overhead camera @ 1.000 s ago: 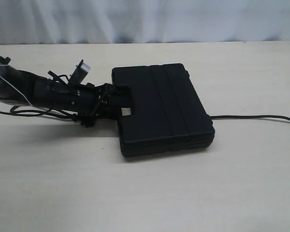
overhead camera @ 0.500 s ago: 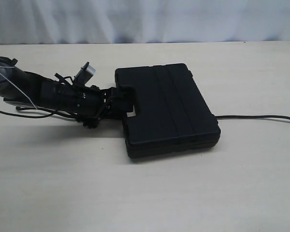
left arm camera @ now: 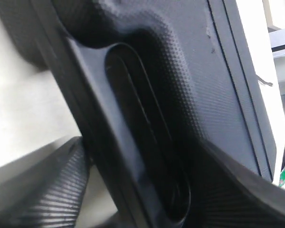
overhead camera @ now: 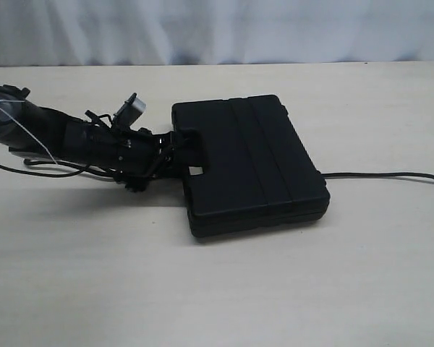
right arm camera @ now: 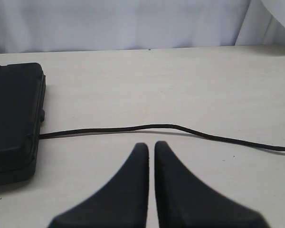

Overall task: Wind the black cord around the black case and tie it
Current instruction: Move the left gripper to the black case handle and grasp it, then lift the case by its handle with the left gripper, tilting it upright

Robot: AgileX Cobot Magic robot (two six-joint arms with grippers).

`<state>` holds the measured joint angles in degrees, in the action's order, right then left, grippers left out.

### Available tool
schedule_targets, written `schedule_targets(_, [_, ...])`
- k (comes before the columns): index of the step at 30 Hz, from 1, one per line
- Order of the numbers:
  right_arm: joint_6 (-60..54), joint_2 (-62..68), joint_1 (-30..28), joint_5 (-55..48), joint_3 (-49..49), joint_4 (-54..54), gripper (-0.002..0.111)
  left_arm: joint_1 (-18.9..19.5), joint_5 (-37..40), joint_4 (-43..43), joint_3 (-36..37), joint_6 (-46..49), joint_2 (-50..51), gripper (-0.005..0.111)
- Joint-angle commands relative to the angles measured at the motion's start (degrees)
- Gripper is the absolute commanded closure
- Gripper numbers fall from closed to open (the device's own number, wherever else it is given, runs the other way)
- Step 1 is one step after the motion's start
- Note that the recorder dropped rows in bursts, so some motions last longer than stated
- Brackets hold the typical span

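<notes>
Black case [overhead camera: 253,163] lies flat on the pale bench [overhead camera: 202,289], about mid-scene, lid up with its raised bands showing. At far left the left arm reaches in low over the bench, and the left pincer [overhead camera: 175,148] sits at the case's moulded handle on its left edge. In the left wrist view its fingers [left arm camera: 47,190] stand wide apart on either side of the handle bar; whether they press on it I cannot tell. From the foot of the case's right side the black cord [overhead camera: 383,174] runs along the bench to the right edge of the view; whether it passes under the case is hidden. Further right, the right pincer [right arm camera: 151,152] is closed and empty, held well back from the cord.
</notes>
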<state>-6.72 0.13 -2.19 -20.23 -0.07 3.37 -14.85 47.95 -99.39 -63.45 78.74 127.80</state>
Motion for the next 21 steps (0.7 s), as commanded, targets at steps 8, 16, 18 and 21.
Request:
schedule_targets(8, [0.1,-0.1,-0.3,0.2,0.1,0.5,0.104,-0.6,1.0,-0.6,0.0,0.5,-0.2,0.084])
schedule_targets(16, [0.1,-0.1,-0.3,0.2,0.1,0.5,0.104,-0.5,8.2,-0.6,-1.4,0.1,-0.3,0.107])
schedule_targets(18, [0.1,-0.1,-0.3,0.2,0.1,0.5,0.104,-0.5,8.0,-0.6,-1.4,-0.9,-1.0,0.107])
schedule_targets(21, [0.1,-0.1,-0.3,0.2,0.1,0.5,0.104,-0.5,2.1,2.6,-1.4,-3.9,-5.2,0.107])
